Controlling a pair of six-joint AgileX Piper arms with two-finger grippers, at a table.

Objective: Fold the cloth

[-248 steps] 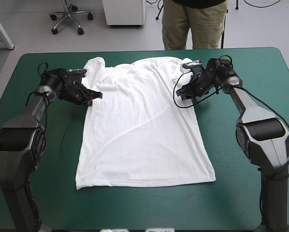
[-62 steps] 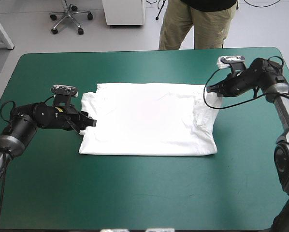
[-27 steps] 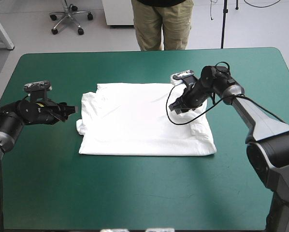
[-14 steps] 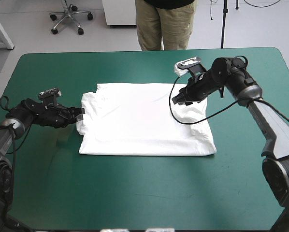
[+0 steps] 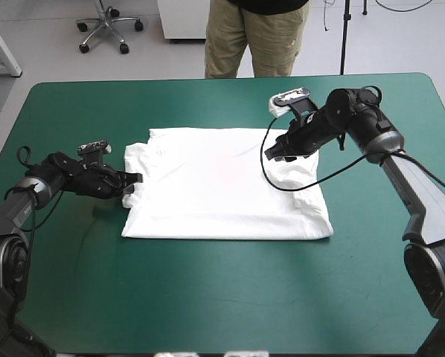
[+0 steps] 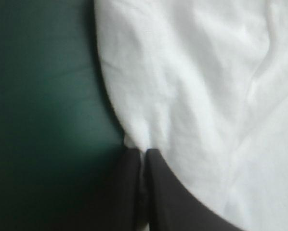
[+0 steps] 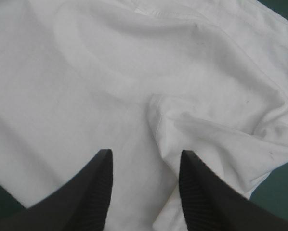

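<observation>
the left wrist view shows the left gripper pinching the t-shirt's edge, unclear from the high view; the right gripper hovers spread over wrinkles.

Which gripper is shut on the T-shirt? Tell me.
The left gripper: its fingers pinch the T-shirt at its edge. The right gripper hangs open over the cloth.

T-shirt cut off in both wrist views, pinched edge hidden between the left fingers, a patch covered by the right gripper.
</observation>
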